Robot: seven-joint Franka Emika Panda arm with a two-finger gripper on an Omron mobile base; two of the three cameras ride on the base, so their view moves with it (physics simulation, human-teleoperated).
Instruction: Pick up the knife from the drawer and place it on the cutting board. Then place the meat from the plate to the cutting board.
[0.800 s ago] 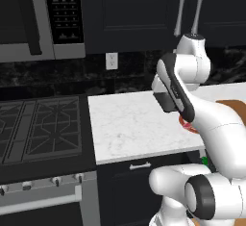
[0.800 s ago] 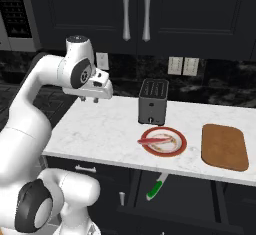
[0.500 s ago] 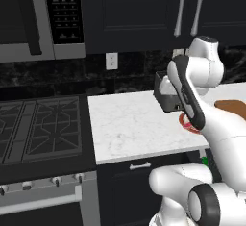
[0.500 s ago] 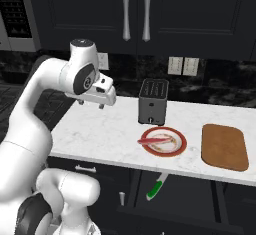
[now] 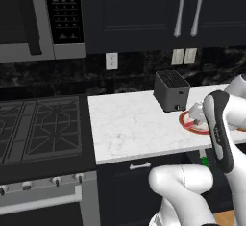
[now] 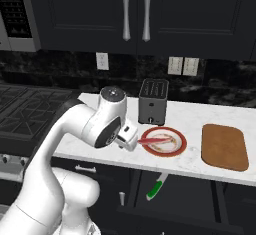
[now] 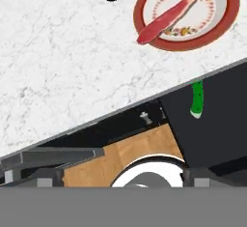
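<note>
The knife (image 6: 156, 188) shows as a bright green sliver in the open drawer under the counter, and as the green knife (image 7: 197, 98) in the hand view. On the red-rimmed plate (image 6: 181, 142) (image 7: 232, 8) (image 5: 184, 122) lies the reddish-pink meat (image 6: 151, 140) (image 7: 166, 16). Right of the plate rests the brown cutting board (image 6: 224, 146), bare. My gripper (image 6: 131, 140) (image 5: 196, 114) (image 7: 123, 175) hovers over the counter's front edge just left of the plate, pointing down. Its fingertips stand wide apart, open, with nothing between them.
A black toaster (image 6: 152, 108) (image 5: 170, 90) stands behind the plate. The white marble counter (image 6: 200, 124) runs right from a gas stove (image 5: 38, 129). Dark upper cabinets hang above. The open drawer (image 6: 172, 206) juts out below the counter front.
The arm has swung down and to the right, bringing the hand from above the counter's left part to the front edge beside the plate. Plate, meat, board and knife have not moved.
</note>
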